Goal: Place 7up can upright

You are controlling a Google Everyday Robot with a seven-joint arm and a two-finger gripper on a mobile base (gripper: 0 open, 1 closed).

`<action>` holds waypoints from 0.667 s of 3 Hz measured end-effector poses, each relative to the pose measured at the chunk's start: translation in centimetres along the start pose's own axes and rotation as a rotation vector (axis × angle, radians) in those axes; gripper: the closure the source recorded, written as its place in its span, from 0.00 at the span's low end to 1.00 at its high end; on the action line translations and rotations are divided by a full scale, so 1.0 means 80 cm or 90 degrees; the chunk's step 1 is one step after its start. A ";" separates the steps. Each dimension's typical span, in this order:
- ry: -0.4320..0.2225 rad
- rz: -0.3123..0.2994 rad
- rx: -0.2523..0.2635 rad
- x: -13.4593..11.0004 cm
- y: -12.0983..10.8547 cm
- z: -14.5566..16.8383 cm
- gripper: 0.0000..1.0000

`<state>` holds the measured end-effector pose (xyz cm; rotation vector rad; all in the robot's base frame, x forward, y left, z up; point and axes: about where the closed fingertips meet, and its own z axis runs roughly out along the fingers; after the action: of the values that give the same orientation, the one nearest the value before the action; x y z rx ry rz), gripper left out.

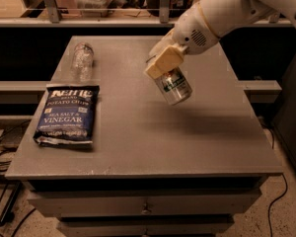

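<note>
7up can [175,87] tilted, top end clamped in claw [164,68], hanging below it, above table [187,142]

Items I log:
- Grey table [187,137], mid-frame, with drawers [145,204] below.
- Blue sea salt & vinegar chip bag [65,115], lying flat on the table, left of frame.
- Clear plastic bottle [82,60], on its side, upper left, apart from the bag.
- Floor cables [0,157], lower left.
- Gripper [164,68], upper centre, above the table.
</note>
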<state>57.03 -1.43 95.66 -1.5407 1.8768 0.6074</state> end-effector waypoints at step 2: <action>0.046 -0.243 -0.014 -0.029 0.034 0.030 1.00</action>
<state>55.04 2.37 95.53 -1.8927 1.5680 0.4041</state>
